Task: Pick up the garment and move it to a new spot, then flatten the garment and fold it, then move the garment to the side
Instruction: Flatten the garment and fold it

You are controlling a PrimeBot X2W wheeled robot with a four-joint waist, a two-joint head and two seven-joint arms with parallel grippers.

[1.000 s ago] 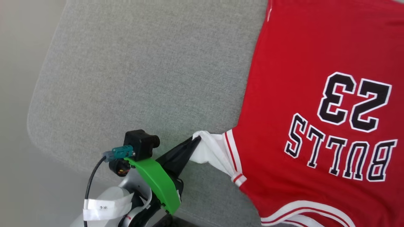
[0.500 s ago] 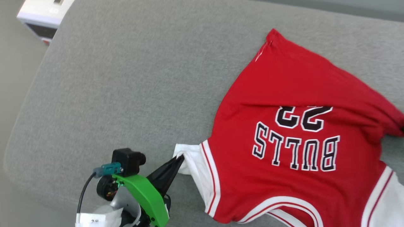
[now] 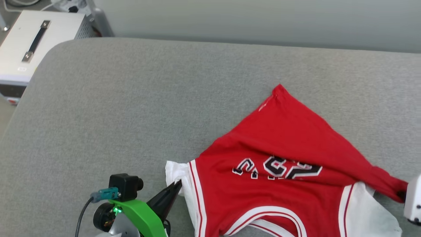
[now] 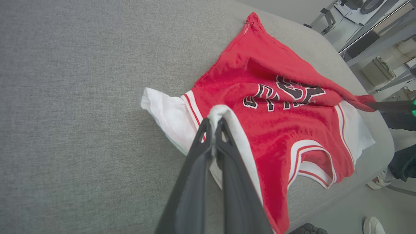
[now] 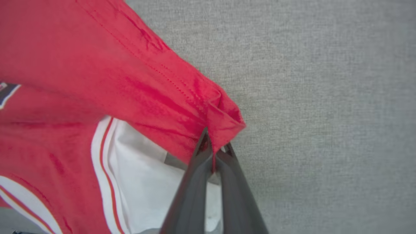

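Observation:
The garment (image 3: 279, 138), a red jersey with white sleeves, lies on the grey cushion (image 3: 131, 98) with its collar toward me. A red fold lies across the black print and hides most of it. My left gripper (image 3: 177, 185) is shut on the white sleeve at the jersey's left. The left wrist view shows that sleeve's edge pinched at the left gripper's (image 4: 214, 121) tips, with the garment (image 4: 276, 130) beyond. My right gripper (image 5: 213, 144) is shut on a bunched red hem corner of the garment (image 5: 97, 65), which it holds over the right white sleeve, at the right edge of the head view (image 3: 400, 196).
A white box with a handle (image 3: 33, 42) stands off the cushion's far left corner. The cushion's rounded edge (image 4: 373, 107) falls away behind the garment in the left wrist view. There a shoe (image 4: 377, 182) and equipment stand on the floor.
The head camera has tilted up, shifting the whole picture. The red hem has been drawn over the print toward the collar, hiding most of the lettering. Both gripper holds are unchanged.

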